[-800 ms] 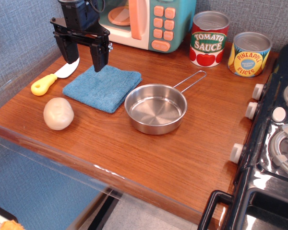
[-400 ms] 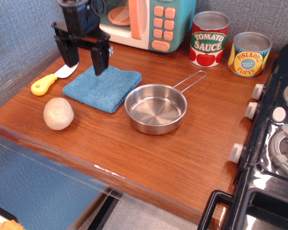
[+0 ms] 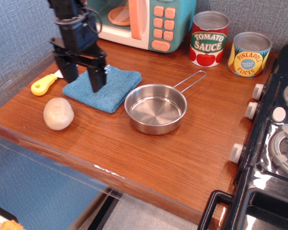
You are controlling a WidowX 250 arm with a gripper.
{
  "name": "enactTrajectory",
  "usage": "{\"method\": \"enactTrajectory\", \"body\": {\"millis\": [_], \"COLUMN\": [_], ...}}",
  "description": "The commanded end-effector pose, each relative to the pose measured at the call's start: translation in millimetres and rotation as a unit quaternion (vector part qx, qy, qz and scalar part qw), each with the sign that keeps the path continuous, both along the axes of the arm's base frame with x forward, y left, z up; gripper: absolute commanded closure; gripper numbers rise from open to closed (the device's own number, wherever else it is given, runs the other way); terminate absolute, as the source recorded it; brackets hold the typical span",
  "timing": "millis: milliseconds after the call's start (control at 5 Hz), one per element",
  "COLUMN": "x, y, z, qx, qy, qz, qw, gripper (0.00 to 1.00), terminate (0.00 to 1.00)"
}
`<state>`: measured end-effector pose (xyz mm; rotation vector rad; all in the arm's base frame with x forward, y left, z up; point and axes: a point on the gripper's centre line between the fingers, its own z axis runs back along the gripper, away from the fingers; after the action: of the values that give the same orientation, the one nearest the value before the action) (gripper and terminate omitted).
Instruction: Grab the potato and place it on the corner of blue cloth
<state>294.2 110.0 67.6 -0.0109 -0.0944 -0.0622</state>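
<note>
Upper left of the frame, the gripper [image 3: 82,79] is hanging over the blue cloth [image 3: 103,87] with its fingers spread wide and nothing between them; one finger is sitting over the cloth's left edge, the other over its middle. The tips aren't touching the terry. The potato [image 3: 58,113] is lying lower left on the wooden counter [image 3: 182,153], just off the cloth's near-left corner, untouched and well short of the gripper. My read: the grab isn't started yet, the arm is lining up. Risks from here: the potato is smooth and egg-shaped, so an off-centre pinch is likely squirting it sideways, and it's sitting near the front edge, so a nudge could roll it off. The yellow-handled knife [image 3: 47,83] is lying just left of the cloth, near the approach path; a low sweep could clip it. A finger dragging low could also snag and bunch the cloth, shifting the target corner. The steel pan [image 3: 156,108] is just off the cloth's right side.
</note>
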Motion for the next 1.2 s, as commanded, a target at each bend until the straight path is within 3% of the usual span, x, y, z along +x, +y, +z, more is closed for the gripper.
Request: {"method": "enactTrajectory", "body": {"millis": [0, 200, 600, 800, 1000], "x": [-42.8, -50.5, -55.0, -51.4, -46.7], "y": [-6.3, 0.1, 21.2, 25.0, 22.5], "z": [17.5, -2.2, -16.3, -17.1, -21.6], "qx": [0.044, 0.064, 0.041, 0.025, 0.028], "qy": [-0.017, -0.002, -0.003, -0.012, -0.007], "qz": [0.014, 0.078, 0.174, 0.199, 0.208], "qw": [0.9988, 0.9949, 0.9839, 0.9797, 0.9777], "gripper": [0.0, 0.0, 0.0, 0.0, 0.0], "terminate": [0.0, 0.0, 0.0, 0.0, 0.0]}}
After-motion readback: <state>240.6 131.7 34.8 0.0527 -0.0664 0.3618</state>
